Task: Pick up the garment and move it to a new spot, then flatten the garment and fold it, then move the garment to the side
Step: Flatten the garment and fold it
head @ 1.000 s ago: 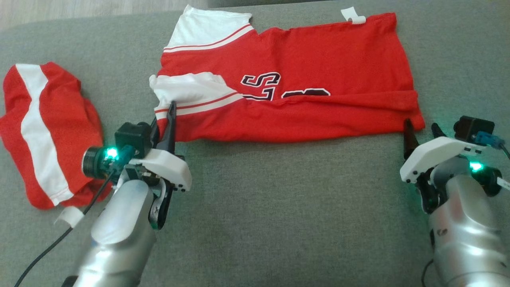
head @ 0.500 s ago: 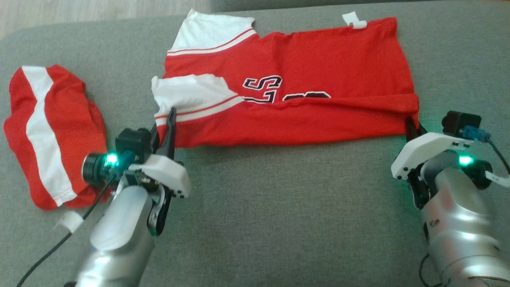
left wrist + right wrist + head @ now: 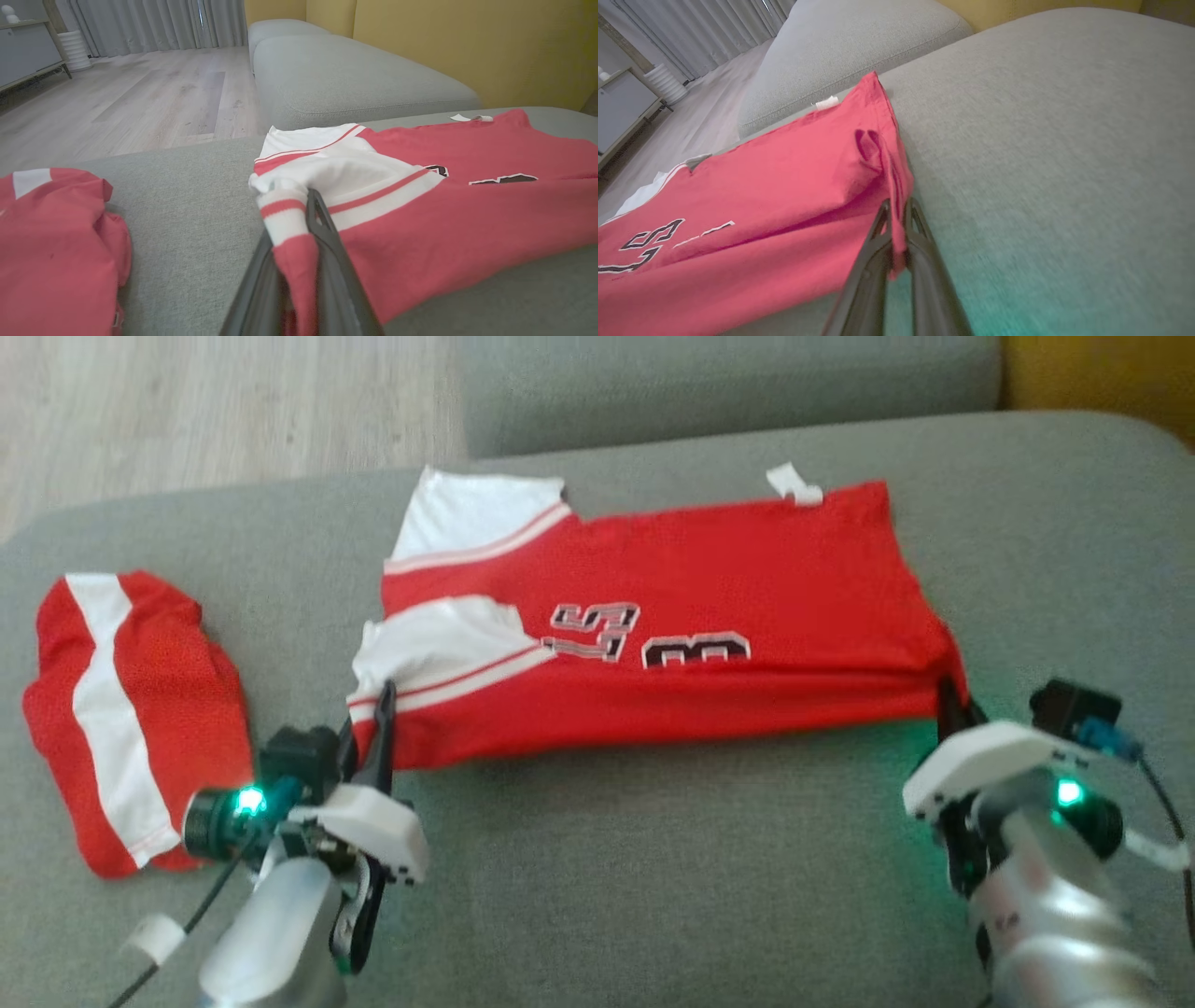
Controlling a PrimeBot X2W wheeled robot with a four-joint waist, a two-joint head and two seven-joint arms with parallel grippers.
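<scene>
Nearest the robot, both arms reach over a grey sofa cushion [image 3: 653, 877]. The left gripper [image 3: 381, 723] is clamped tight on the near left corner of a red jersey [image 3: 709, 569]. In the left wrist view, red cloth and a white band with a red stripe are pinched between its two dark fingers [image 3: 327, 238]. The right gripper [image 3: 950, 705] is likewise closed on the jersey's near right corner. The right wrist view shows a thin fold of red hem squeezed between the nearly touching fingers [image 3: 920, 233].

The jersey lies flat across the middle of the cushion, lengthwise from left to right. Its white sleeves are toward the robot's left and its hem toward the right. The near sleeve is folded onto the chest beside dark, white-edged lettering. A small white label [image 3: 792, 485] sticks out at the far edge.

Well apart, to the left, a crumpled pair of red shorts [image 3: 131, 709] with a white stripe rests on the same cushion.

Beyond lie a second cushion [image 3: 728, 383], a wooden floor [image 3: 187, 401], a yellow wall [image 3: 1102, 373] and, farthest, grey curtains [image 3: 159, 23].
</scene>
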